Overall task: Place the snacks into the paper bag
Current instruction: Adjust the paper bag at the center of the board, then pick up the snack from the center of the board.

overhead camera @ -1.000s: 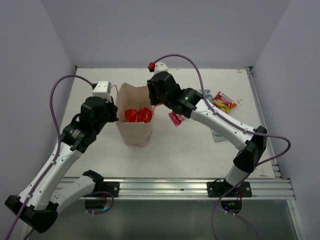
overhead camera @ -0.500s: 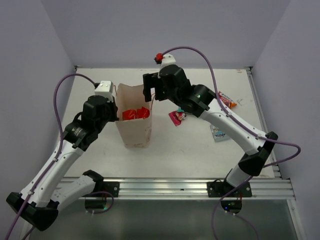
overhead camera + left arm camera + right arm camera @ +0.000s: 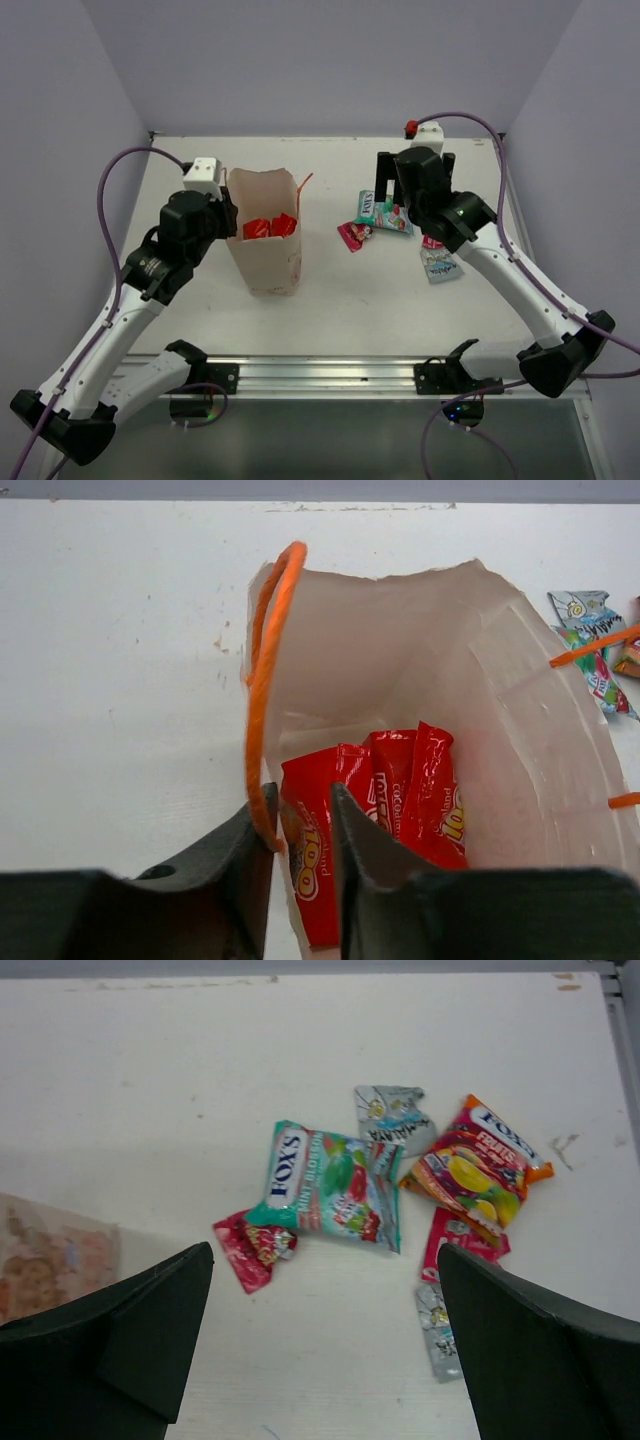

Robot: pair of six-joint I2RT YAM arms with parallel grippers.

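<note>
– Several snacks (image 3: 385,214) lie loose on the table (image 3: 350,300) below my right gripper (image 3: 325,1260). There is the teal FOX'S packet (image 3: 330,1185), with a small magenta packet (image 3: 250,1250) touching its corner and a silvery-blue packet (image 3: 392,1120) just behind it. Beside them, a multicoloured packet (image 3: 475,1165) lies on top of a pink one (image 3: 460,1238).

– And your jaws?

– The right ones are spread wide and hold nothing. My left gripper (image 3: 300,810) has only a narrow gap. It sits astride the left rim of the paper bag (image 3: 520,710), which stands upright well to the left of the loose packets. The orange cord handle (image 3: 265,670) runs down against one finger. The gap looks wider than the paper, and I see no pinch.

– Anything in the bag?

– Yes, red packets (image 3: 400,790). I cannot tell how many, because my fingers cut off their lower ends.

– What does the overhead view lose?

– My right arm (image 3: 500,268) covers the multicoloured packet there, and only the wrist camera shows it whole. One light-blue packet (image 3: 440,265) is plain from above, but at the wrist my finger cuts it off.
</note>
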